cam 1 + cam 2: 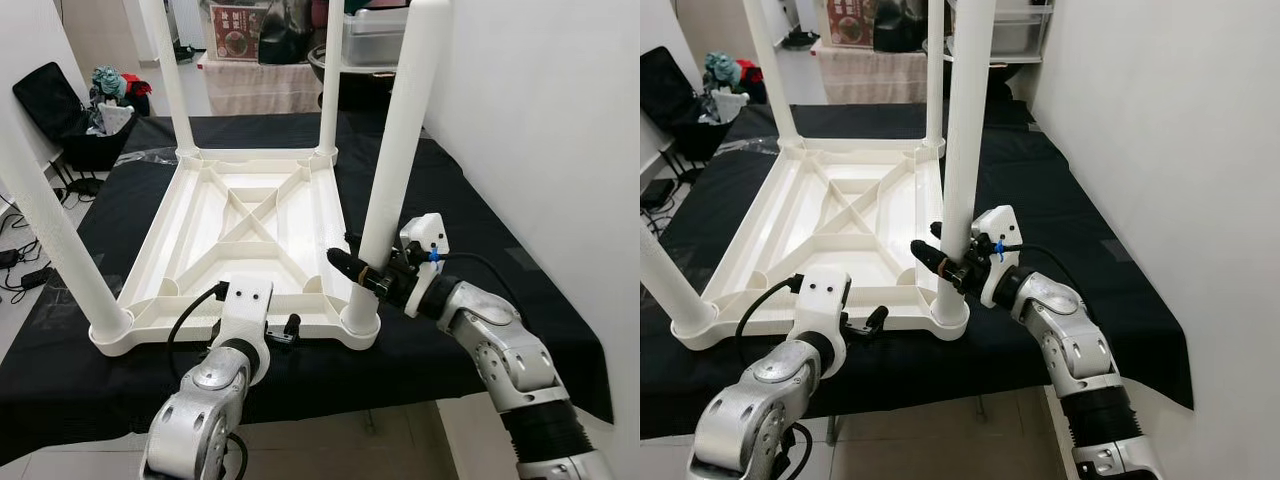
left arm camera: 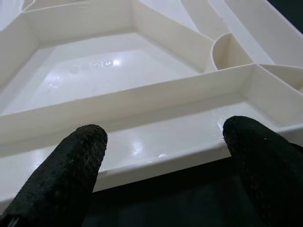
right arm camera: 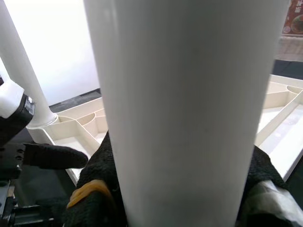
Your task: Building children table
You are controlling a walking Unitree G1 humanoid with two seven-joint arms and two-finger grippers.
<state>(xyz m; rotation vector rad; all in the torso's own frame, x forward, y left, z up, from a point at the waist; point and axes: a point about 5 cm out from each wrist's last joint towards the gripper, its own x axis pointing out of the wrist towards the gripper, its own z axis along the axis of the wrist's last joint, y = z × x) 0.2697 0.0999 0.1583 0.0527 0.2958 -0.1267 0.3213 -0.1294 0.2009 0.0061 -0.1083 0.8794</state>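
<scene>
Black cloth (image 1: 470, 200) | right claw (image 1: 365, 272) grips leg (image 1: 395, 170) | left claw (image 1: 285, 328) released | box writing (image 1: 238, 25) possibly unreadable

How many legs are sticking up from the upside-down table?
4. One leg at the near right corner, with the right claw around it; one at the near left corner; one at the far left; one at the far right.

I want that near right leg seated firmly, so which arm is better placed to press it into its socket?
Right, probably. The right gripper is shut around the leg just above its socket. The left gripper is open at the tabletop's near edge, off the leg.
</scene>
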